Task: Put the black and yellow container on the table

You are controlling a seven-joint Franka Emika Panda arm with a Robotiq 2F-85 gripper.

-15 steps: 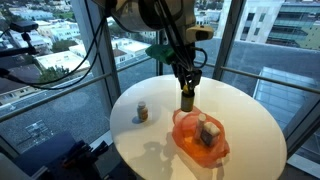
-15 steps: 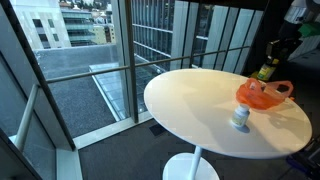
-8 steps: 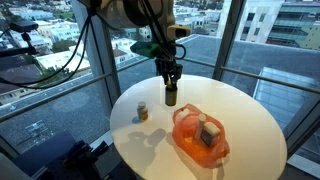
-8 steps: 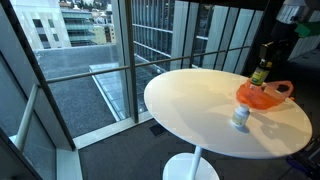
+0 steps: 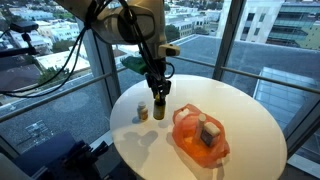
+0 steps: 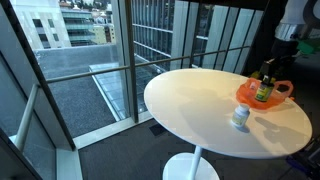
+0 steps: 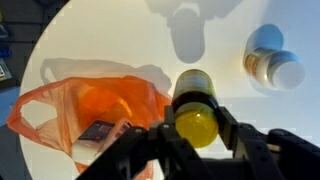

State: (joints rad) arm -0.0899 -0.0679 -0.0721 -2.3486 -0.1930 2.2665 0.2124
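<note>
The fingers [image 7: 250,148] pinch the bottle [image 5: 158,108] near its yellow top. It is upright and low over the counter [image 5: 250,110], between the jar [image 5: 142,111] near the edge and the orange bag [image 5: 197,135]. It is not touching the counter.

A: Any writing you can read anywhere?
B: None. In the wrist view the black and yellow container [image 7: 195,112] shows mostly its plain yellow top.
A: And the small white jar [image 7: 272,68] to its right?
B: Blurred there, and too small in both exterior views.
A: The boxy item [image 7: 100,133] in the orange bag [image 7: 45,110], on the left?
B: Some marks on its dark face, but nothing legible.
</note>
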